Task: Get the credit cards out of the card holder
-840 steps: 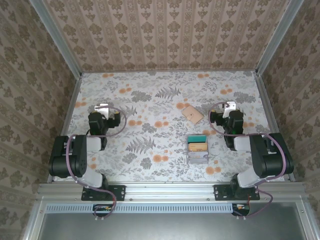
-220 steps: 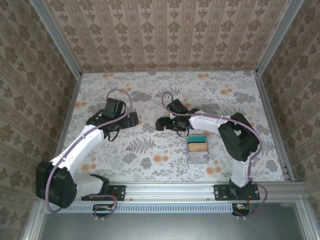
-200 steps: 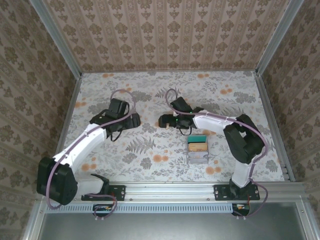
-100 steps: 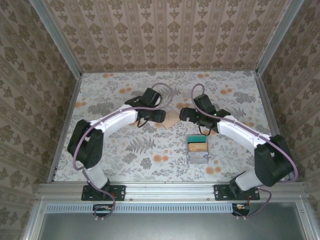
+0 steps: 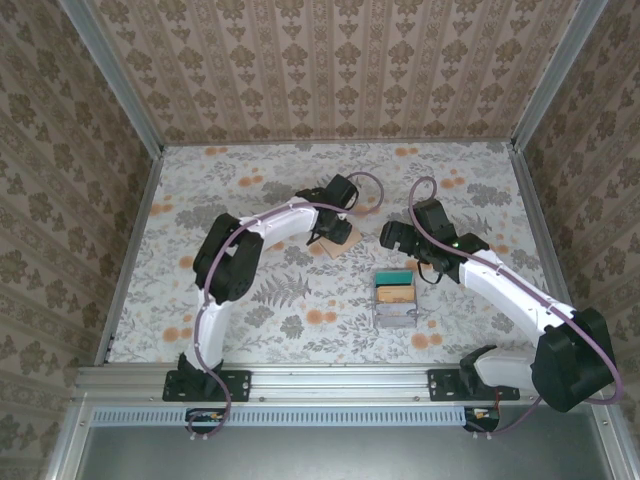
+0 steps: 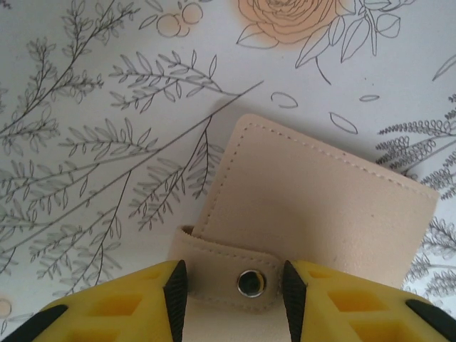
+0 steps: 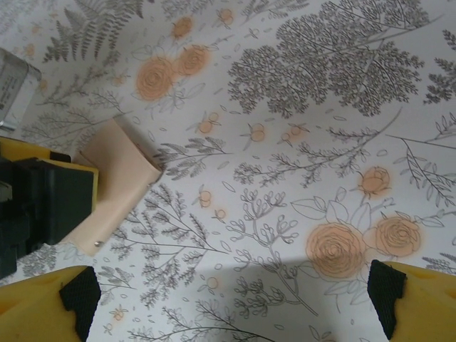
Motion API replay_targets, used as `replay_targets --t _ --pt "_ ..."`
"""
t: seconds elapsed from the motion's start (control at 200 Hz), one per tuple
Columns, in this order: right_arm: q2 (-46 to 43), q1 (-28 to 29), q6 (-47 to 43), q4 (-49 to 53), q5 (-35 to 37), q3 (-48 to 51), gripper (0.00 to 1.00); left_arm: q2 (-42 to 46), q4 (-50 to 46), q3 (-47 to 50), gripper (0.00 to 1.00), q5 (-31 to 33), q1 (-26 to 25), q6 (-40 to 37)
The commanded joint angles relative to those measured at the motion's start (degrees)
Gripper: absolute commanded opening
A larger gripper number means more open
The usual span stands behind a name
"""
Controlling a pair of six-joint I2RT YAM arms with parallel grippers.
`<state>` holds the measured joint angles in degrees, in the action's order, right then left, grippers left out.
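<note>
The card holder (image 6: 313,206) is a tan wallet lying flat and closed on the floral table, its strap fastened by a metal snap (image 6: 251,283). My left gripper (image 6: 234,292) is open right over it, with the strap tab between the yellow fingers (image 6: 174,293). In the top view the left gripper (image 5: 336,230) covers most of the card holder (image 5: 326,247). My right gripper (image 5: 392,237) hovers to its right, wide open and holding nothing. The right wrist view shows the card holder (image 7: 117,178) at left, ahead of the right gripper (image 7: 231,306). The credit cards are hidden.
A clear plastic compartment box (image 5: 396,300) with teal and yellow-tan contents stands just in front of the right gripper. Patterned walls enclose the table on three sides. The left arm arches across the table's middle-left.
Both arms swung from the sides to the middle. The card holder now lies further left than at first. The left gripper came down over it, and the right gripper drew back to the right.
</note>
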<state>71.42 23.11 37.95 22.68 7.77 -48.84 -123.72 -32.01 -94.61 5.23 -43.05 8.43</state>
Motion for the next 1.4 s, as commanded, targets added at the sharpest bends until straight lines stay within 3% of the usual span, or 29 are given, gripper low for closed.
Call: replay_targets --t 0.0,0.165,0.4,0.67,1.035,1.395 --pt "-1.3 -0.5 0.8 1.8 1.8 0.9 1.0 -2.1 -4.1 -4.0 0.39 1.2 -0.2 -2.7" --pt "-1.2 -0.6 0.8 1.5 1.8 1.1 1.0 -3.9 -6.2 -4.8 0.43 0.5 -0.9 -4.2" --pt "-0.3 -1.0 0.9 0.7 1.4 1.0 1.0 -3.5 -6.6 -3.5 0.61 -1.1 -1.8 -6.0" --pt "0.4 -1.0 1.0 0.7 1.0 0.9 1.0 -1.4 -6.7 -3.3 0.58 1.8 -1.9 -5.7" --pt "0.7 -0.9 1.1 0.6 0.8 0.8 1.0 3.7 -5.3 -3.7 0.5 -1.8 -2.2 -4.4" --pt "0.4 -0.9 1.9 0.7 0.7 1.4 1.0 -2.0 -7.5 -4.6 0.46 -2.6 -2.1 -5.3"
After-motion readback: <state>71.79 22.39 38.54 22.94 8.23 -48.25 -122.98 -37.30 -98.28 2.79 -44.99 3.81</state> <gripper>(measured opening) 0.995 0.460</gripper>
